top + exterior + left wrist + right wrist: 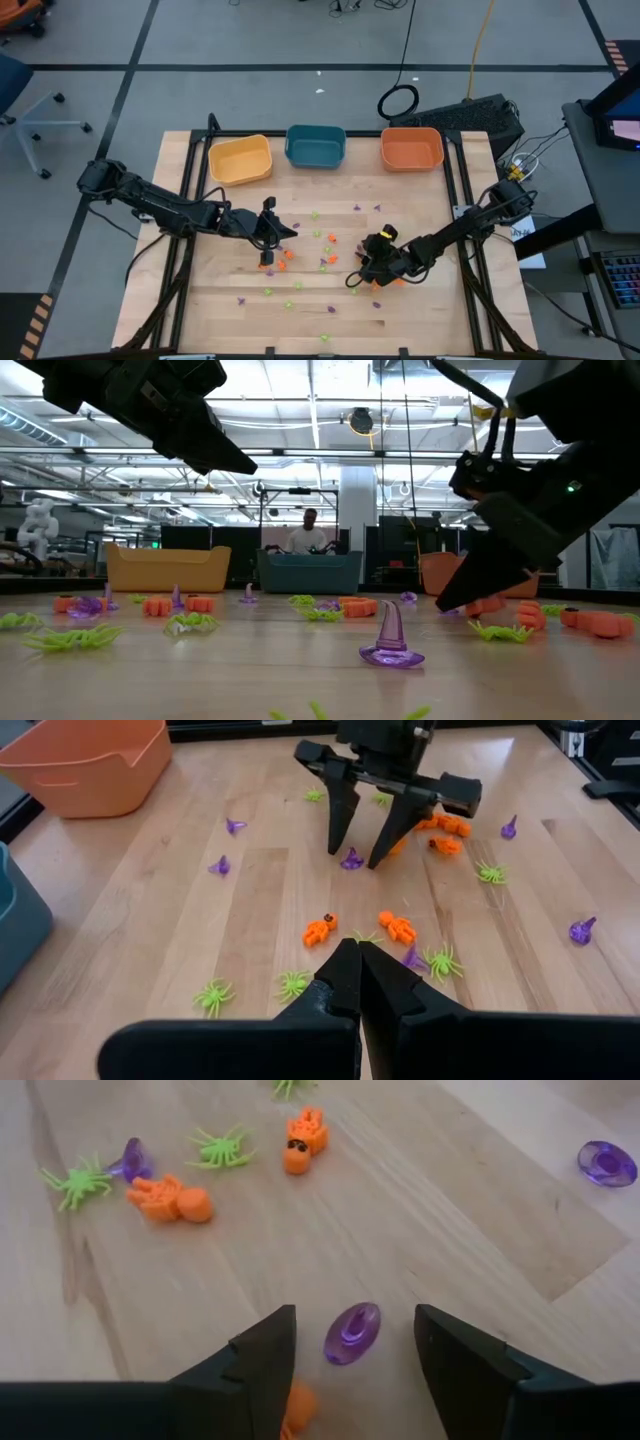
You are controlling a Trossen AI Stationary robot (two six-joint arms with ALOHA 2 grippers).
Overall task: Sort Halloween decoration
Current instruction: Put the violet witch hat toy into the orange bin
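Note:
Tiny Halloween decorations lie scattered on the wooden table (200,300): orange figures (170,1198), light-green spiders (220,1148) and purple witch hats. My right gripper (355,1320) is open and low over the table right of centre. Its fingers stand on either side of one purple hat (352,1332) without touching it; the hat lies on the wood. An orange piece (298,1405) shows beside one finger. In the left wrist view the right gripper (360,855) straddles the same hat (351,860). My left gripper (352,948) is shut and empty above the table, left of centre.
Three bins stand along the table's far edge: yellow (240,158), teal (315,146) and orange (411,148). More trinkets lie between the two grippers (320,250) and toward the near edge. A person shows in the room beyond the table (308,535).

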